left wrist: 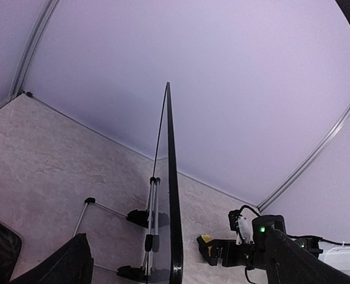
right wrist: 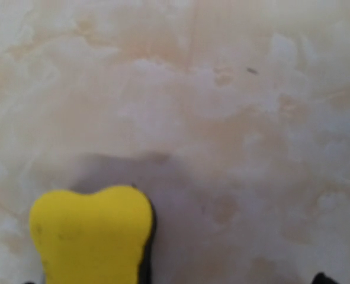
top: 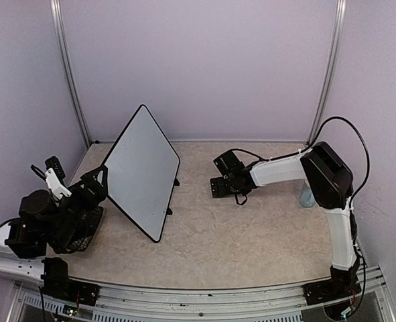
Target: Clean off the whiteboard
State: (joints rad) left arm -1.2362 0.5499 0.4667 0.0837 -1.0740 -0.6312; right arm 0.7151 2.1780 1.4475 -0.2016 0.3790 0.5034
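Whiteboard [top: 143, 171] standing on the left half of a beige marbled table [top: 251, 248], viewed from above and behind two robot arms. Large and white, with a thin black frame and rounded corners, propped steeply on a wire stand [left wrist: 148, 222] with small black feet, top corner toward the lilac back wall [top: 204, 67]. Face a plain pale grey-white in the overhead view.

Left gripper [top: 97, 182] at the board's left edge, held well above the near-left part of the table. From the left wrist camera: board seen edge-on as a thin dark line rising up the middle, with the two dark fingers [left wrist: 65, 266] spread wide on either side, one at lower left and one at lower right, both clear of the frame. Claw open, straddling the edge rather than clamping it.

Right gripper [top: 216, 180] well apart from the board, over the middle of the table, reaching left from a white forearm with tips aimed toward the board. From the right wrist camera: yellow sponge [right wrist: 90, 234] with a dark underside in the lower left, blurred, and a soft shadow on the tabletop just beyond it. Fingertips barely in view at the bottom edge; wide apart, not closed on the sponge.

Small pale blue object [top: 307, 196] on the table behind the right arm, mostly hidden and not identifiable.
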